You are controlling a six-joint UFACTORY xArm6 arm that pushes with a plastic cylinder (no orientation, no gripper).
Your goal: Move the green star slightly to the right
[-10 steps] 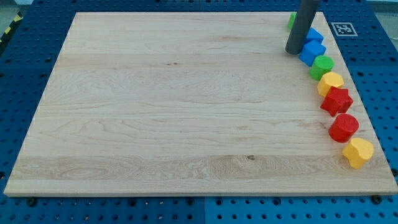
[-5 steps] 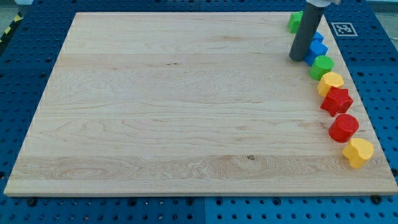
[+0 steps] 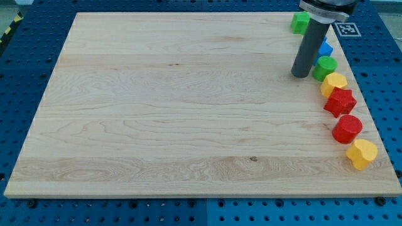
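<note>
The green star (image 3: 299, 22) lies at the top right corner of the wooden board (image 3: 176, 113), partly hidden behind my rod. My tip (image 3: 300, 76) rests on the board well below the star, just left of a green round block (image 3: 325, 67). The tip does not touch the star. It stands close beside the green round block; I cannot tell if they touch.
A column of blocks runs down the board's right edge: a blue block (image 3: 325, 49) mostly hidden by the rod, the green round block, a yellow block (image 3: 334, 83), a red star (image 3: 340, 102), a red round block (image 3: 347, 129), a yellow block (image 3: 361, 153). A printed marker (image 3: 345, 29) lies off the board.
My tip has slid toward the view's bottom, from beside the blue blocks to beside the green round block. More of the green star shows now. A blue block has visibly moved slightly to the right.
</note>
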